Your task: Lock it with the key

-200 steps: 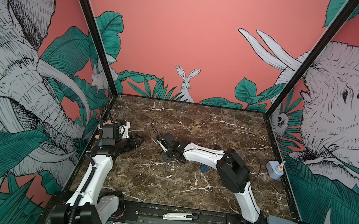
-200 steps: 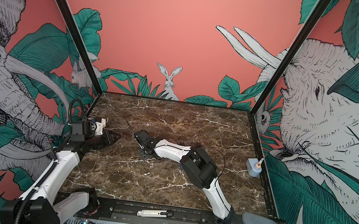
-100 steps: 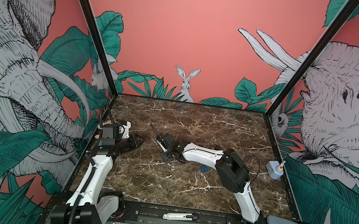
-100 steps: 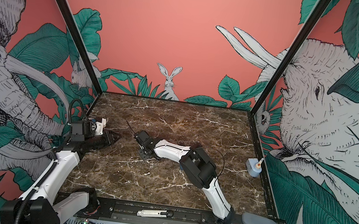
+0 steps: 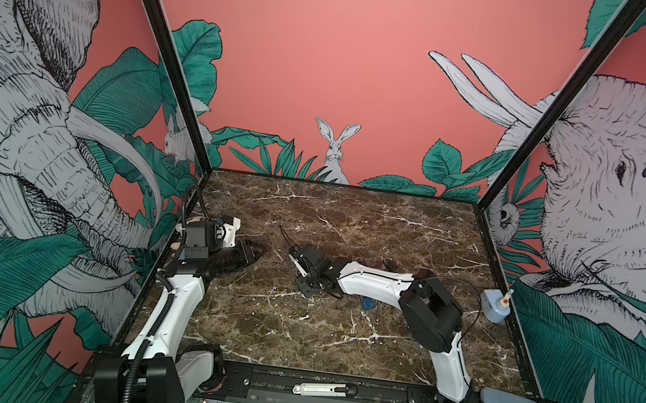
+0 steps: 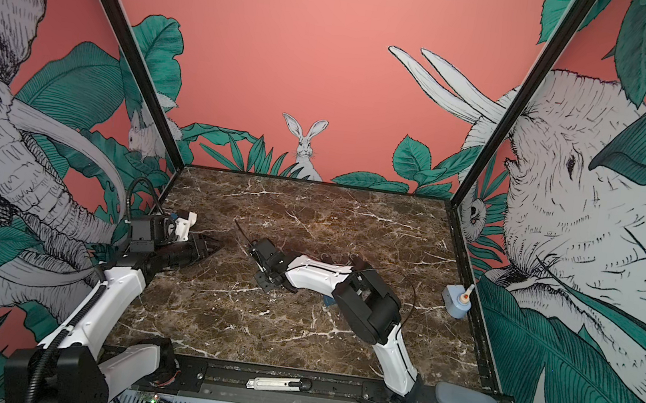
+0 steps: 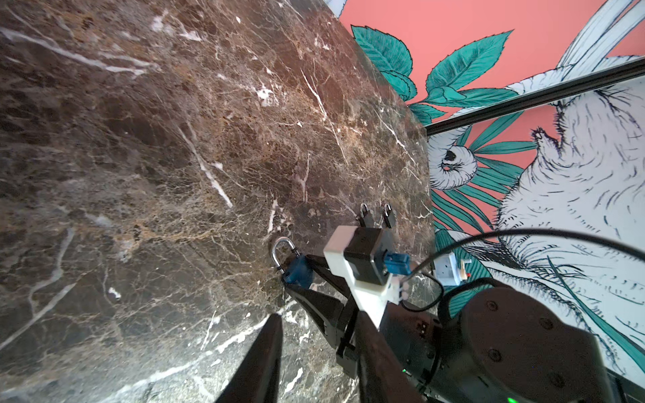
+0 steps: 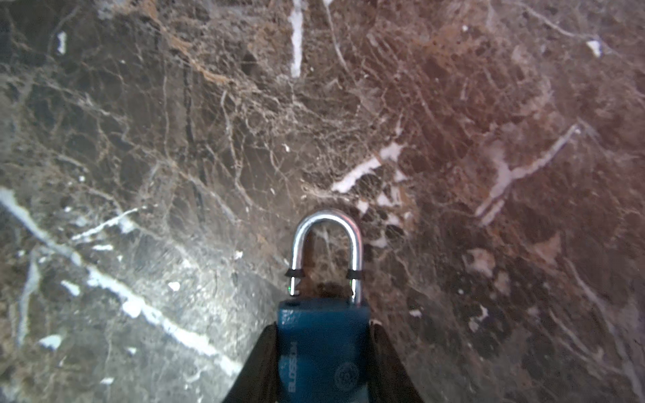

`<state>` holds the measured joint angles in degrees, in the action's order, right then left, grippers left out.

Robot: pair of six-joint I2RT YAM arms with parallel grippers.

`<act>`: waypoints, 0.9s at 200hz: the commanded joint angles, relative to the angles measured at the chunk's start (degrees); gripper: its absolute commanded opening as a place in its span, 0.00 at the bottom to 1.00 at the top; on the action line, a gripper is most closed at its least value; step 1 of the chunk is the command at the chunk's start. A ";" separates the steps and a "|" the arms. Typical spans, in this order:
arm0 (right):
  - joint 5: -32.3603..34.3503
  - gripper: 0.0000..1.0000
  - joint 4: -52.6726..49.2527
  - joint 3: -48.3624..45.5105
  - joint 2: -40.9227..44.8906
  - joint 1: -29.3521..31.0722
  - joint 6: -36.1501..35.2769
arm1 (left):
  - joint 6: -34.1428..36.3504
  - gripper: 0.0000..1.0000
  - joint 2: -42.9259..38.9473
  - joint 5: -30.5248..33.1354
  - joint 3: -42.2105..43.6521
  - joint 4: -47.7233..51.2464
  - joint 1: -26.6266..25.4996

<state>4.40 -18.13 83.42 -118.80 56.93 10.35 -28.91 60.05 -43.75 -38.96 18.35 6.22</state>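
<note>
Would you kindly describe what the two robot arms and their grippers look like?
The left arm and right arm share white links and bulky black joints. A ribbed black hose follows the left; a thin black cable loops off the right. The left gripper and right gripper have tapered black fingers.

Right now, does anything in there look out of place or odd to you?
What looks like a utility knife lies on the black front rail, off the marble table where the work happens. Nothing seems spilled or broken; the right gripper holds the blue padlock straight in its jaws.
</note>
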 commanded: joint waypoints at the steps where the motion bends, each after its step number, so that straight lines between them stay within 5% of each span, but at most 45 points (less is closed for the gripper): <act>1: -1.49 0.08 2.90 -1.15 6.70 -0.75 1.26 | -0.84 0.39 0.37 -4.58 -0.15 -2.64 -0.02; 63: -3.37 0.08 3.44 -6.83 16.98 -1.47 2.42 | -4.94 0.42 5.81 -6.33 0.41 -11.96 -9.63; 180: -7.08 0.08 3.15 -9.53 23.53 -1.74 4.67 | -11.72 0.43 13.92 -9.17 -0.30 -26.49 -17.37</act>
<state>-1.78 -17.02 74.61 -97.56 55.37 13.80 -38.48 73.38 -51.46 -38.87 -2.98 -9.67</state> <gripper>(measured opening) 0.326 0.434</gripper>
